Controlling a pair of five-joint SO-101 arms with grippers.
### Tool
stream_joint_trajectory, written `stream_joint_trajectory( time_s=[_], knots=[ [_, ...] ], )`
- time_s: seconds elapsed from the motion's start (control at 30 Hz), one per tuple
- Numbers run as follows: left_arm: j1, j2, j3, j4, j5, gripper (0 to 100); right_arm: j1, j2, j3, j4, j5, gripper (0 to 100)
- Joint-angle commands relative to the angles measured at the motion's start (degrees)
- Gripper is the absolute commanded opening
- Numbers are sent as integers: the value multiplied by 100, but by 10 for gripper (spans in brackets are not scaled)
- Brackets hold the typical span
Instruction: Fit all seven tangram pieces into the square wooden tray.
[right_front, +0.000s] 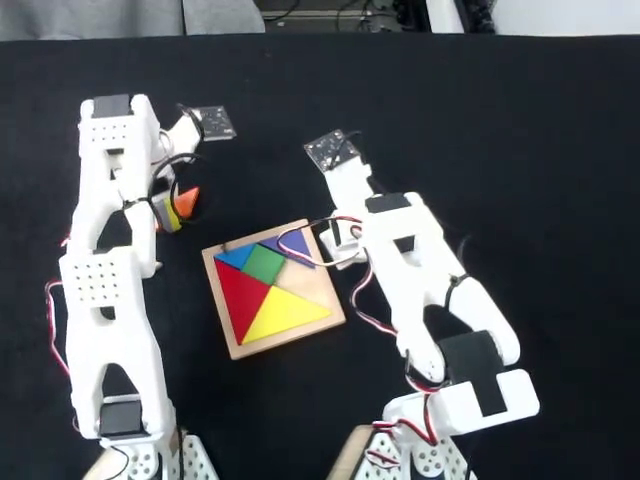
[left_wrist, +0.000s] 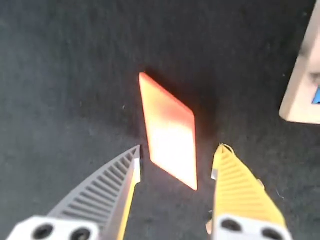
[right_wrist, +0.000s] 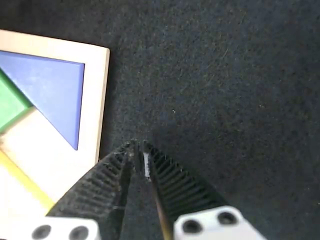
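Currently, five coloured pieces (right_front: 268, 285) are sitting in the square wooden tray (right_front: 217, 304) at the middle of the worktop (right_front: 500, 150), with bare wood showing along the tray's right side. The orange parallelogram (left_wrist: 170, 135) is lying outside the tray, to its far left, between the spread, untouching fingers (left_wrist: 240, 185) of the left end effector (left_wrist: 178, 150). The right end effector (right_wrist: 138, 145) is hovering pinched together and empty, just beside the tray's far-right edge. The task appears mostly done.
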Motion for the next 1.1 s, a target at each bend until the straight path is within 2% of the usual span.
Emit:
stream_joint_trajectory(
  time_s=[0.0, 0.43, 0.6, 0.67, 0.87, 1.07],
  knots=[
    [154, 185, -338, -26, -44, 235, 79, -22, -242, -70, 44, 11],
    [277, 492, -347, -193, -26, 223, 79, -22, -242, -70, 44, 11],
    [330, 554, -708, -334, 369, 20, 88, -48, -242, -70, 44, 11],
    [321, 554, -804, -299, 527, 58, 88, -57, -242, -70, 44, 11],
    [470, 255, -1367, 598, 738, 30, 246, -66, -259, -70, 44, 11],
    [620, -967, -1780, 563, 2963, 29, 642, -66, -418, -79, -18, 11]
  ],
)
